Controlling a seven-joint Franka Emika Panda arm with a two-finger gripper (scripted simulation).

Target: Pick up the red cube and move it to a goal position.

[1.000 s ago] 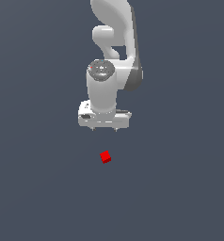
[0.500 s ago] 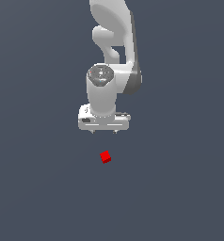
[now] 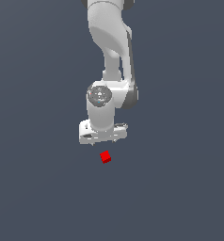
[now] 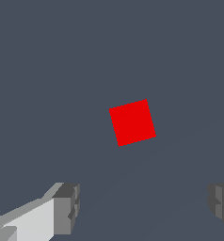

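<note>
claw (image 3: 103, 141): lower, nearer red cube (image 3: 105, 157) | spread | cube unmoved

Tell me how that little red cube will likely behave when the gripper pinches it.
The red cube looks rigid, with flat faces, so it should sit still rather than roll. It lies turned relative to the open gripper, so it may twist when pinched.

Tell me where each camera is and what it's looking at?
Exterior view: sits off the arm, facing the white arm and gripper hanging over the red cube on the gray floor.
Wrist view: rides on the wrist, looking down at the red cube, with two fingertips showing, spread apart.
Both views share the cube and the gripper.
</note>
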